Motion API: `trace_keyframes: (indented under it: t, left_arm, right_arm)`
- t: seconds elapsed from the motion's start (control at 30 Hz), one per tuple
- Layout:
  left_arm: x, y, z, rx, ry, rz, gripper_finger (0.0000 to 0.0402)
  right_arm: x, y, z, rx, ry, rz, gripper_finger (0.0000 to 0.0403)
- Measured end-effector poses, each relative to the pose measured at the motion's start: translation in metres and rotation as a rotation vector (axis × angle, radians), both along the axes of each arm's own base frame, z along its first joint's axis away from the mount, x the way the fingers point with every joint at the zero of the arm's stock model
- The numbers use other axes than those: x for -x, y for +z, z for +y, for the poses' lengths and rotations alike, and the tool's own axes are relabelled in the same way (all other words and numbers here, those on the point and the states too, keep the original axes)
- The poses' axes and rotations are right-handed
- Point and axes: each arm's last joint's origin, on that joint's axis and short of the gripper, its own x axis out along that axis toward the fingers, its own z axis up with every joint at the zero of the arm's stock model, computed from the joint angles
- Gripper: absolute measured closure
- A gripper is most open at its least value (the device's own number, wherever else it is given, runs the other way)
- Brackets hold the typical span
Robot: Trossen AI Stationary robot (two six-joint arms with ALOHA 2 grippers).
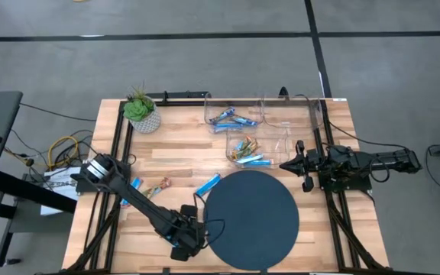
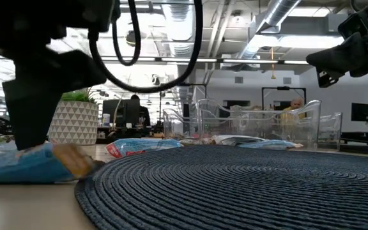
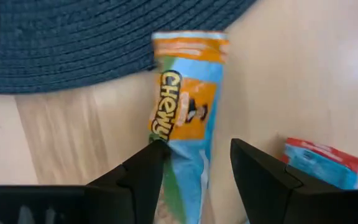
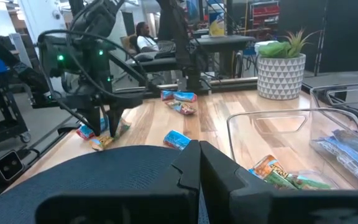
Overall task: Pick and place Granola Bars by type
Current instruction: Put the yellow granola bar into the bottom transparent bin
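Dark fingers (image 3: 145, 180) of the left gripper (image 3: 194, 171) stood nearest the wrist camera, parted on either side of a blue-and-orange granola bar (image 3: 188, 102) that lay flat on the wooden table (image 3: 61, 137). The jaws straddled the bar's near end without pinching it, so nothing was held yet. From the gripper the bar ran straight ahead, its long axis in line with the reach, its far end resting against the rim of the round blue mat (image 3: 61, 43). A second bar (image 3: 322, 163), red and blue, lay just off the far finger's side.

Judging by this, the pick step was in hand: the gripper was lined up over one bar. The next move called for closing squarely across the bar's width, then lifting and carrying it to the clear bins (image 1: 270, 126) with bars of its type, just beyond the mat.

On the other side of the table the right gripper (image 1: 298, 163) waited beside the bins, fingers shut on nothing. Other loose bars (image 1: 150, 187) lay behind the left arm.
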Motion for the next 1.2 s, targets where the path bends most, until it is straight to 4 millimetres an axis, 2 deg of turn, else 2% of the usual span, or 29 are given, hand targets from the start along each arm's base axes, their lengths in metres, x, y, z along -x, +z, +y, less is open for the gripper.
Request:
trace_keyframes:
  t: [0.1, 0.3, 0.6, 0.7, 0.8, 0.97, 1.1, 1.2]
  left_arm:
    - [-0.001, -0.010, -0.001, -0.020, 0.012, 0.020, 0.0223]
    - [-0.003, -0.012, -0.001, -0.028, 0.021, 0.015, 0.0237]
    - [-0.004, -0.010, 0.000, -0.042, -0.004, -0.025, 0.0355]
    - [-0.006, -0.003, 0.001, -0.061, -0.022, -0.074, 0.0380]
    - [-0.006, 0.016, 0.003, -0.087, -0.034, -0.173, 0.0385]
    - [-0.010, 0.060, 0.016, -0.129, -0.028, -0.389, 0.0368]
    - [-0.024, 0.090, 0.040, -0.226, 0.021, -0.585, 0.0363]
    - [-0.042, 0.103, 0.063, -0.301, 0.052, -0.702, 0.0367]
  right_arm:
    - [0.000, 0.000, 0.000, 0.000, 0.000, 0.000, 0.0403]
    - [0.000, 0.000, 0.000, 0.000, 0.000, 0.000, 0.0403]
    - [0.000, 0.000, 0.000, 0.000, 0.000, 0.000, 0.0403]
    - [0.000, 0.000, 0.000, 0.000, 0.000, 0.001, 0.0403]
    - [0.000, 0.000, 0.000, 0.000, 0.000, 0.001, 0.0403]
    - [0.000, 0.000, 0.000, 0.000, 0.000, 0.000, 0.0403]
    - [0.000, 0.000, 0.000, 0.000, 0.000, 0.001, 0.0403]
    - [0.000, 0.000, 0.000, 0.000, 0.000, 0.001, 0.0403]
